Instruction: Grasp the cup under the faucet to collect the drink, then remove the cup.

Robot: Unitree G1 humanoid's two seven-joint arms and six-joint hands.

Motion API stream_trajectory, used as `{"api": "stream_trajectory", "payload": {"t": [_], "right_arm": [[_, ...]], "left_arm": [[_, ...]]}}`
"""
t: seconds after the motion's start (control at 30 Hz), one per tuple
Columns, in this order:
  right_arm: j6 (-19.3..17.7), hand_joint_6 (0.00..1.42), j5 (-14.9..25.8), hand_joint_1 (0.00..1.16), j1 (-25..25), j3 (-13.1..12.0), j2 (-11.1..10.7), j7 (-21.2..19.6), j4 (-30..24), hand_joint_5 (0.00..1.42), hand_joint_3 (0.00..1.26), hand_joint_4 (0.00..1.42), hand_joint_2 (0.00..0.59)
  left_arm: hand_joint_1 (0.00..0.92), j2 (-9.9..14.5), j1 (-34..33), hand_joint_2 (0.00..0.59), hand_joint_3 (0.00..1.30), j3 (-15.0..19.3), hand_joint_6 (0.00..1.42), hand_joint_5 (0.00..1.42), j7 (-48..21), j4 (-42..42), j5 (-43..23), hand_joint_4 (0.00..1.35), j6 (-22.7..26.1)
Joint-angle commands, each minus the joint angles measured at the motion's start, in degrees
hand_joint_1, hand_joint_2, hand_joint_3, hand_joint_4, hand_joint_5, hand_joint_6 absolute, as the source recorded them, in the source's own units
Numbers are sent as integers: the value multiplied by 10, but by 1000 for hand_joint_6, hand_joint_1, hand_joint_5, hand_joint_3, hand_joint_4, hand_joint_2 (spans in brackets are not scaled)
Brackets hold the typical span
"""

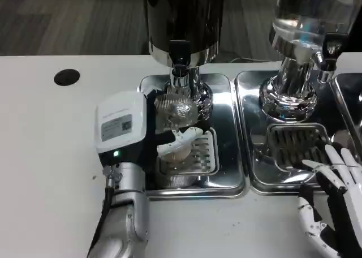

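The left robot hand [141, 134] is grasping the clear cup [175, 112], holding it over the drip grate [198, 156] directly beneath the faucet [180, 53]. The right robot hand [334, 196] is released, fingers spread, above the tabletop [45, 133].

The cup [176, 110] is held over the grate [195, 156] by the left hand [148, 134], under the faucet [180, 59]; the right hand [335, 197] is placed right of the tray [232, 181].
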Motion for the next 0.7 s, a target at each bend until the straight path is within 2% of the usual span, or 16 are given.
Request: {"api": "stream_trajectory", "payload": {"t": [0.03,0.13,0.27,0.33,0.7], "right_arm": [[-5,161,8,99,-3,-4,1,2,5,51,356,84,517],[-6,161,10,100,-4,-4,2,2,9,50,360,84,517],[-9,161,12,101,-5,-4,3,1,14,50,363,84,517],[-10,161,12,102,-6,-3,3,0,16,50,365,84,517],[-12,162,13,104,-16,6,7,2,25,60,377,84,517]], "left_arm": [[189,-3,-8,109,613,-9,1117,827,4,17,-3,559,-14],[115,-4,-6,100,586,-12,1051,782,9,21,-3,525,-22],[39,1,-1,80,504,-6,799,651,9,20,-14,433,-38],[13,5,2,68,494,-7,720,614,8,17,-14,407,-41],[0,23,31,60,456,2,636,588,12,-25,-3,372,-31]]}}
